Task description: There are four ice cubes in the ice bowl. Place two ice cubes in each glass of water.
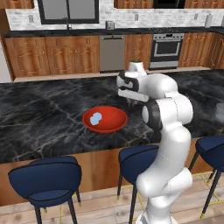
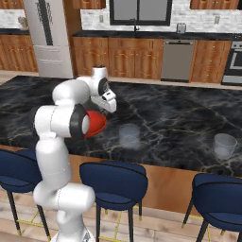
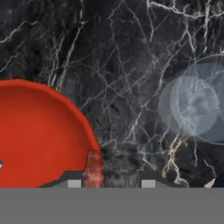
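On black marble counter (image 1: pixel 43 118), unlabelled red ice bowl (image 1: pixel 111 123) with ice cubes (image 1: pixel 96 117); end effector (image 3: pixel 111 183) fingers apart.

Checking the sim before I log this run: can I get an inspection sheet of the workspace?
Surface: black marble island counter, bare around the job's things.
Job's things: red ice bowl holding pale ice cubes; two glasses standing apart on the counter.
Clutter: nothing seen.
Grippers: gripper fingers apart, above the counter between bowl and the nearer glass; anything held cannot be told.
Cables: nothing seen.
Surroundings: blue stools, wooden cabinets, oven, fridge.
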